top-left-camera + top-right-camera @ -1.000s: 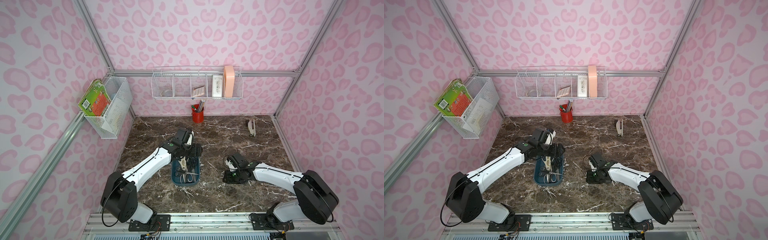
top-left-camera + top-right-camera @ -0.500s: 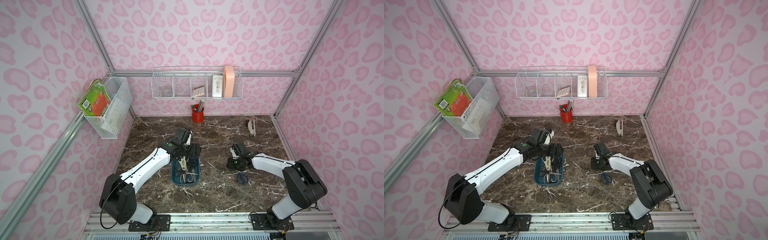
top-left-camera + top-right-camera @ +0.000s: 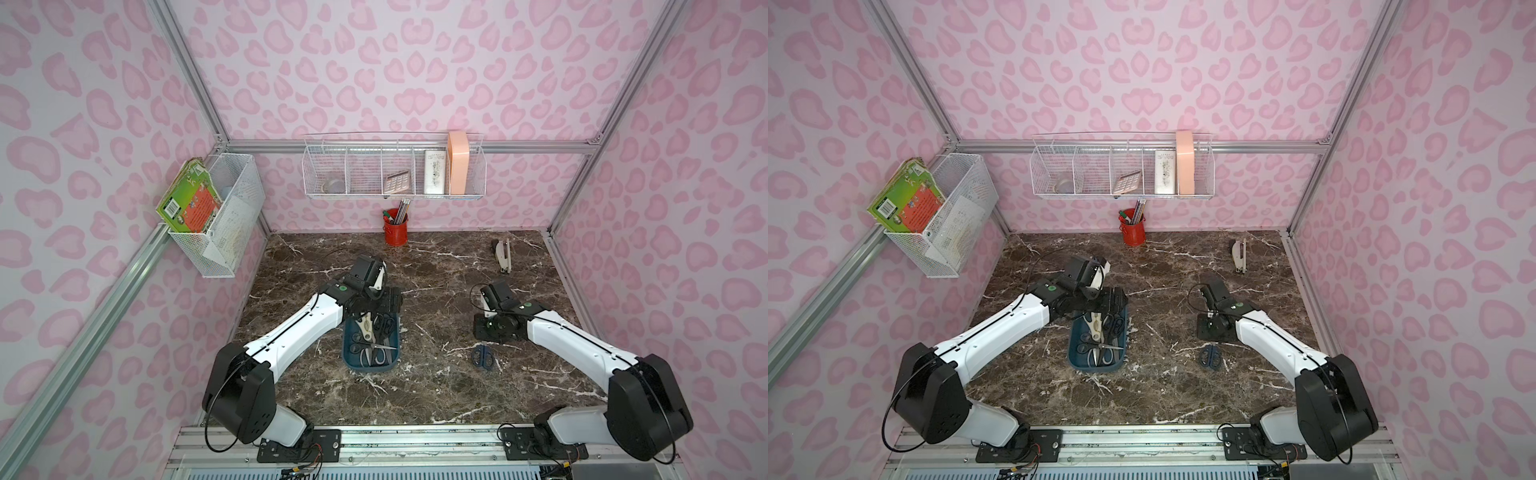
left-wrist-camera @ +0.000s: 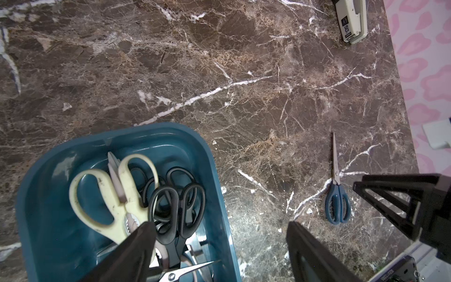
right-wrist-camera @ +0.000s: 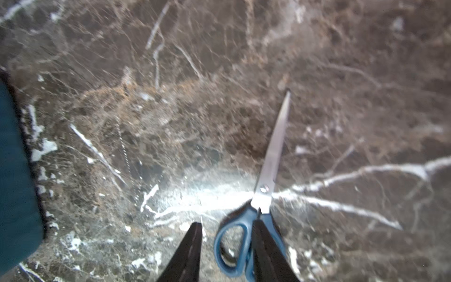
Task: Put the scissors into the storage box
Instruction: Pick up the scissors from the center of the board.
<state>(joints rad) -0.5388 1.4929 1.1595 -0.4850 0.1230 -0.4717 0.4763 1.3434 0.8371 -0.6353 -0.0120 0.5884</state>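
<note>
Blue-handled scissors [image 5: 264, 189], slim steel blades closed, lie flat on marble tabletop [image 5: 170, 97].

Scissors [image 4: 337, 195] — perhaps seven; one box [image 4: 41, 219].

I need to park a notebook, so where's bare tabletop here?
Free: the tabletop between the storage box and the blue scissors; its whole front strip; the back stretch between red pen cup and stapler. Crowded: the box itself, full of scissors, under the left claw.
</note>
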